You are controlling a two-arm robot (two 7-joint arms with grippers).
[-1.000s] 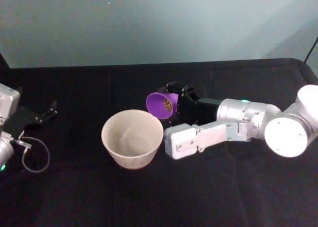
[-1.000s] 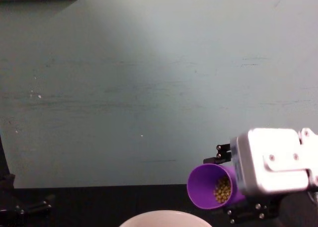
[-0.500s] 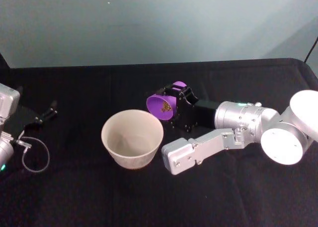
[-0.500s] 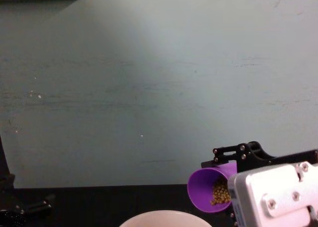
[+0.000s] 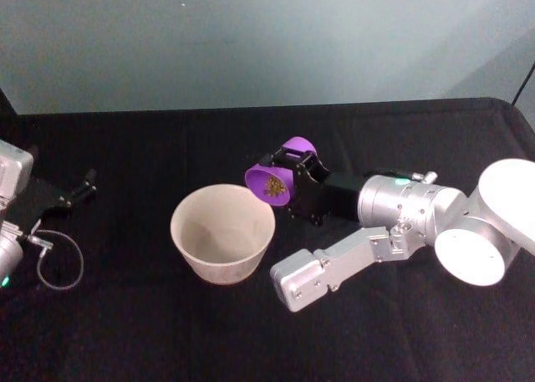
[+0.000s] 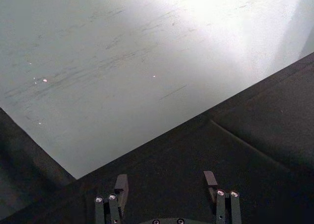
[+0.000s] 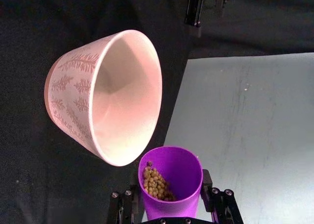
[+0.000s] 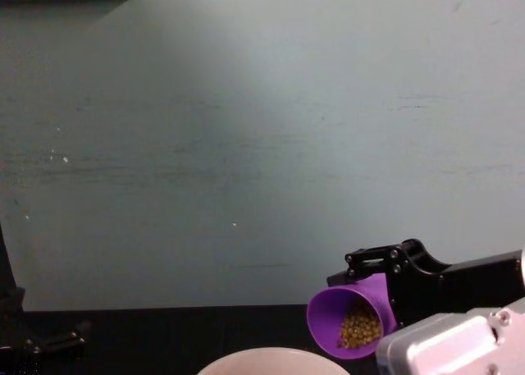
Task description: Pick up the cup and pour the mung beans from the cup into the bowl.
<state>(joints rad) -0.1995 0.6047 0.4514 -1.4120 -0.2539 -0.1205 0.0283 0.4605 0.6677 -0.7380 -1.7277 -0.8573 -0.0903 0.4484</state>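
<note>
My right gripper (image 5: 281, 181) is shut on the purple cup (image 5: 277, 178), holding it in the air just off the right rim of the white bowl (image 5: 219, 269). The cup lies tilted on its side, mouth facing the bowl and slightly up. The mung beans (image 5: 272, 186) are piled on the cup's lower inner wall near the mouth. In the right wrist view the cup (image 7: 170, 180) with its beans (image 7: 156, 183) sits between the fingers (image 7: 216, 197), and the bowl (image 7: 158, 87) looks bare inside. From the chest, the cup (image 8: 349, 317) hangs just above the bowl's rim (image 8: 271, 357).
My left gripper (image 5: 79, 190) rests open and idle at the table's far left, its fingers (image 6: 120, 185) apart over black cloth. A thin cable loop (image 5: 58, 265) lies beside it. The black table ends at a pale green wall (image 5: 267, 39) behind.
The right wrist has rolled, tipping the cup's mouth further down toward the bowl. The beans have slid toward the mouth. The left arm has not moved.
</note>
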